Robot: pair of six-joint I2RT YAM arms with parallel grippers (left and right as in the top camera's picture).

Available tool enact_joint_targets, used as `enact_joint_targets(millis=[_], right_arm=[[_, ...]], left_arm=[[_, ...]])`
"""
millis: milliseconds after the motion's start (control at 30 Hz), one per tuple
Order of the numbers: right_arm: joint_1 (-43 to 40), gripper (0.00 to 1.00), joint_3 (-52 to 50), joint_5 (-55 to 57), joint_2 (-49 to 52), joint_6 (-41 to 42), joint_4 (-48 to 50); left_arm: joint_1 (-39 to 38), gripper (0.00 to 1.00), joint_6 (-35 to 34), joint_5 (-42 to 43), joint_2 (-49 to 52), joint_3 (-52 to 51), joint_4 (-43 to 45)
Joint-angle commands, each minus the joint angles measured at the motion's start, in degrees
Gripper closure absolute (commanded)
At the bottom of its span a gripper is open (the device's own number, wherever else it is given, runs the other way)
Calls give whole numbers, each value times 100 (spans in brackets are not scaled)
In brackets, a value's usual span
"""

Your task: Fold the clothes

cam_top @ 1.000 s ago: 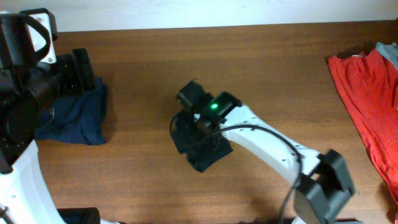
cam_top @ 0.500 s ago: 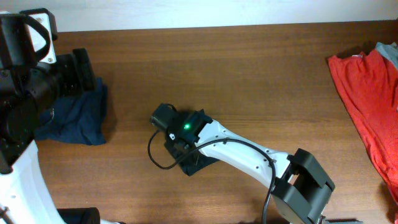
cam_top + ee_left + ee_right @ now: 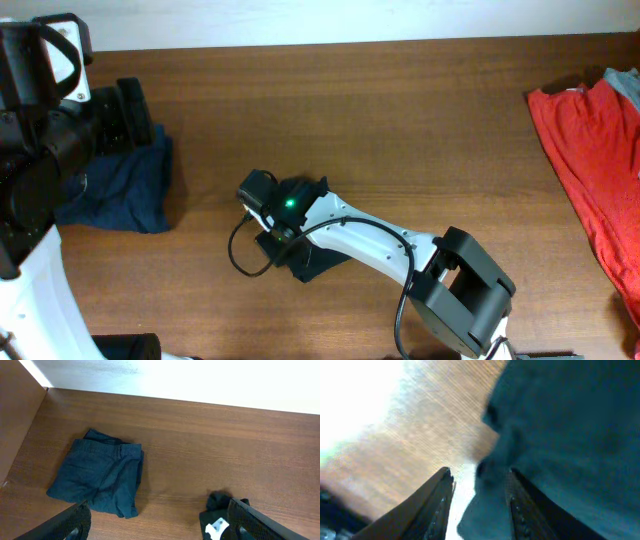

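Note:
The black T-shirt (image 3: 303,263) lies bunched on the wooden table left of centre, mostly under my right arm. My right gripper (image 3: 258,192) reaches across to its upper left edge. In the right wrist view the dark fabric (image 3: 570,435) fills the right side and a fold sits between the fingers (image 3: 477,505), which are partly open and opening. My left gripper (image 3: 125,110) is open and empty above the navy garment (image 3: 125,190). In the left wrist view its fingers (image 3: 160,525) stand wide apart, with the navy garment (image 3: 100,477) ahead on the left and the black T-shirt (image 3: 220,502) on the right.
A red garment (image 3: 595,150) lies spread at the table's right edge, with a bit of grey fabric (image 3: 625,85) beside it. The table's back edge meets a white wall (image 3: 200,380). The right arm's base stands at the front.
My right gripper has moved left and slightly toward the front, dragging the black T-shirt with it. The arm now stretches further across the table. The left arm has not moved.

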Motion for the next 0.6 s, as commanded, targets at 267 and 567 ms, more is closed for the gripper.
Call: enact_joint_targets(millis=[267, 567], right_arm=[[-1143, 50, 597, 745, -1060, 426, -1008], [-2693, 79, 455, -529, -990, 68, -2046]], left_arm=[[46, 7, 4, 632, 278, -44, -2], [15, 86, 675, 2031, 1069, -1287, 157]])
